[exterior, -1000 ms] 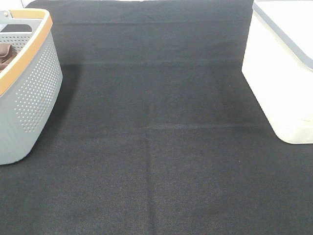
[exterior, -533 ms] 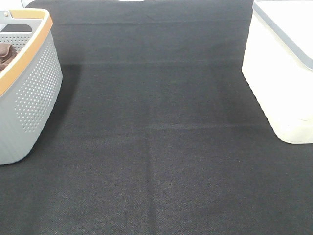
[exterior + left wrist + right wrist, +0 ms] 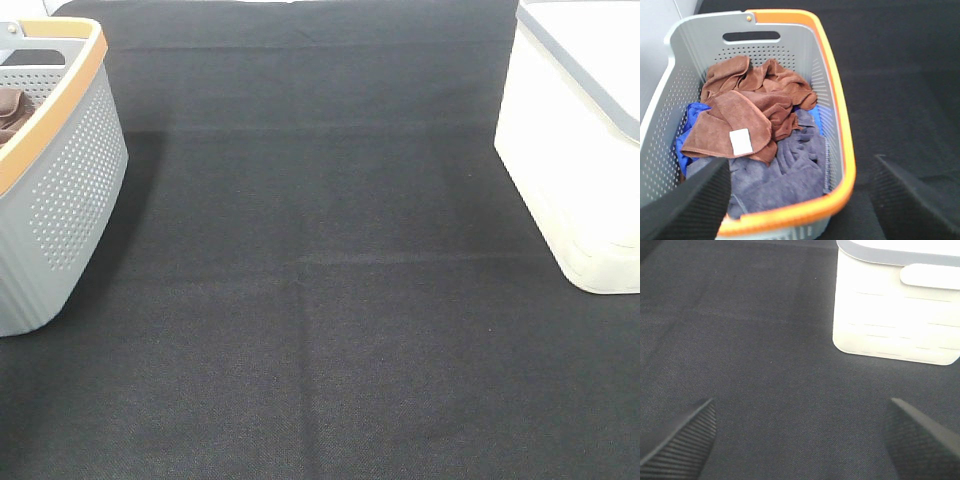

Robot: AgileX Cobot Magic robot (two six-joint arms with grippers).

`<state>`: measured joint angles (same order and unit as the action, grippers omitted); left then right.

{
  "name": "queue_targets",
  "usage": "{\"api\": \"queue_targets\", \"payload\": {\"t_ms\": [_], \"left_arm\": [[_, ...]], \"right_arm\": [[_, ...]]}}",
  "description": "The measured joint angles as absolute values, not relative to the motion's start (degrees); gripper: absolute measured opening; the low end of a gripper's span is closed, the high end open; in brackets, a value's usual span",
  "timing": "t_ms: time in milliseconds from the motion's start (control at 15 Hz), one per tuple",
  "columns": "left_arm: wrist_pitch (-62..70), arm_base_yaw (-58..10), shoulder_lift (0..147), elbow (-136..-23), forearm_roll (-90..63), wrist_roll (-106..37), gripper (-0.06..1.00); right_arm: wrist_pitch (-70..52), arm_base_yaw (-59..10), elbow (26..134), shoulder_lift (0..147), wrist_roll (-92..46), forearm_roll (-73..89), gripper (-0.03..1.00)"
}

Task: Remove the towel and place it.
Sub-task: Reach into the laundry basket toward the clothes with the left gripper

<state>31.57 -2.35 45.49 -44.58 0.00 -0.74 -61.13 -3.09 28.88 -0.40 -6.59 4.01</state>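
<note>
Reddish-brown towel (image 3: 740, 112) (plain white tag (image 3: 741, 141)) in basket (image 3: 790, 55).

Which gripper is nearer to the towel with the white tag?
Left. The left gripper hangs over the basket rim, the towel just beyond; the right gripper is over the black mat near the white bin.

this looks like a staged test bench in a lab rather than a lived-in room: the work surface is one flat black cloth (image 3: 320, 330) with two containers set at its edges. a grey laundry basket (image 3: 70, 190) of crumpled towels (image 3: 740, 117) stands on one side, a plain white bin (image 3: 560, 180) on the other.
</note>
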Motion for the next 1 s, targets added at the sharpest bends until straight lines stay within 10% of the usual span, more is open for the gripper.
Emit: {"api": "queue_targets", "payload": {"t_ms": [1000], "left_arm": [[62.7, -2.3, 97.1, -88.4, 14.3, 7.5, 0.73]], "right_arm": [[-61.1, -3.1, 28.9, -0.4, -6.6, 4.0, 0.85]]}}
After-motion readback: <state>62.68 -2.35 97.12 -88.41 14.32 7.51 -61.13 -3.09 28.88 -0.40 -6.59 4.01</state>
